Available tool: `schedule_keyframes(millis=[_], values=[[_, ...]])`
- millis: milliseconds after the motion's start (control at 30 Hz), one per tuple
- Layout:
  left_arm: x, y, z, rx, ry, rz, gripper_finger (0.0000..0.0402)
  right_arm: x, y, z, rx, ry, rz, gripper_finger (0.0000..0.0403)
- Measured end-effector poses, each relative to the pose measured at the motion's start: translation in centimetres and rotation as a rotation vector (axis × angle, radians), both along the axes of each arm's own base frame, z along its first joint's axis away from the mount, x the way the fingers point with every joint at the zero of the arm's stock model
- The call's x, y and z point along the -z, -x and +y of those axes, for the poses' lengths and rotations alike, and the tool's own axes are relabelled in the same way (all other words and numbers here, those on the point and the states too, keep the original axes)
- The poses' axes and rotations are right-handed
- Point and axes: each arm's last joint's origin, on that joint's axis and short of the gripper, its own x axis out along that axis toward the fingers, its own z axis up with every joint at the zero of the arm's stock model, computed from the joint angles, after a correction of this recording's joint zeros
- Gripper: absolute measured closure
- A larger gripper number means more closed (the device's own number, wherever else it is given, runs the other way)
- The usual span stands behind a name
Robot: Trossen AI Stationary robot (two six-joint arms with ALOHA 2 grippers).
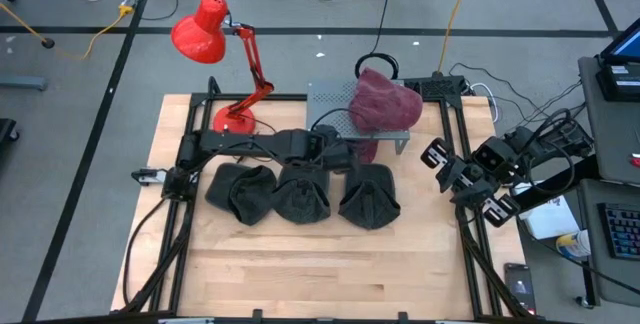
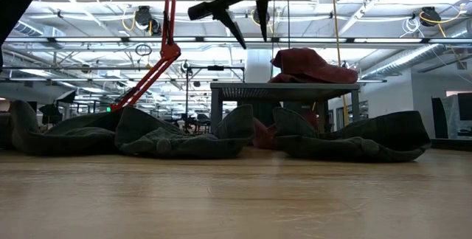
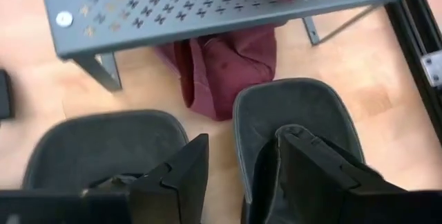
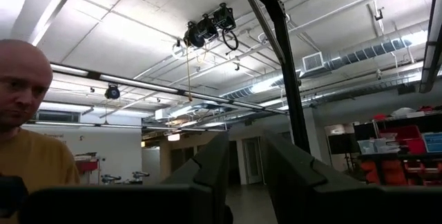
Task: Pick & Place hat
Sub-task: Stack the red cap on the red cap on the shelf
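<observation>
Three dark grey hats lie in a row on the wooden table: left [image 1: 240, 192], middle [image 1: 302, 194] and right [image 1: 370, 199]. A maroon hat [image 1: 385, 104] sits on top of a grey perforated metal stand [image 1: 330, 99]. A second maroon hat [image 3: 221, 65] lies on the table under the stand. My left gripper [image 3: 242, 175] hangs open above the middle and right grey hats, pointing steeply down, and touches nothing; in the low view it [image 2: 252, 38] is well above them. My right gripper [image 4: 245, 169] waits at the table's right edge, tipped upward, with a narrow gap and nothing between its fingers.
A red desk lamp [image 1: 215, 39] stands at the far left, its base [image 1: 232, 119] beside the stand. Black frame rails [image 1: 465, 254] run along both sides of the table. Bare wood [image 1: 320, 264] lies in front of the hats. A person [image 4: 27, 134] is in the room beyond.
</observation>
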Motion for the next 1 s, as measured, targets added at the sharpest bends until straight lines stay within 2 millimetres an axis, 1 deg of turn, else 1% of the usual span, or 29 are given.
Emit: schedule_keyframes(millis=[100, 200, 267, 367, 467, 533, 667, 800, 900, 1000], values=[[1.0, -0.1, 0.0, -0.060, 0.022, -0.018, 0.0214, 0.0, 0.0, 0.0, 0.000, 0.000, 0.000, 0.0325], [2.9, 0.1, -0.3, -0.127, 0.029, 0.007, 0.0192, 0.0, 0.0, 0.0, -0.002, 0.002, 0.000, 0.0325], [4.3, 0.0, -0.9, -0.139, 0.002, -0.003, 0.0174, 0.0, 0.0, 0.0, -0.002, 0.002, 0.000, 0.0325], [6.4, -0.6, -2.3, -0.132, -0.077, -0.077, 0.0149, 0.1, 0.0, 0.0, -0.002, 0.005, 0.007, 0.0325], [8.1, -0.7, -3.6, -0.155, -0.160, -0.151, 0.0131, 0.1, -0.1, 0.0, -0.002, 0.008, 0.015, 0.0325], [9.3, -0.4, -4.2, -0.201, -0.182, -0.187, 0.0125, 0.2, -0.1, 0.1, -0.002, 0.012, 0.024, 0.0325], [11.7, 0.7, -4.7, -0.267, -0.202, -0.173, 0.0128, 0.3, -0.2, 0.1, -0.002, 0.017, 0.038, 0.0325], [13.0, 0.9, -3.7, -0.250, -0.212, -0.149, 0.0140, 0.4, -0.3, 0.1, -0.001, 0.020, 0.046, 0.0325], [13.0, 0.5, -2.5, -0.218, -0.234, -0.146, 0.0149, 0.4, -0.3, 0.1, 0.001, 0.022, 0.048, 0.0325], [12.8, 0.0, -1.2, -0.198, -0.213, -0.152, 0.0156, 0.4, -0.3, 0.1, 0.001, 0.022, 0.047, 0.0325]])
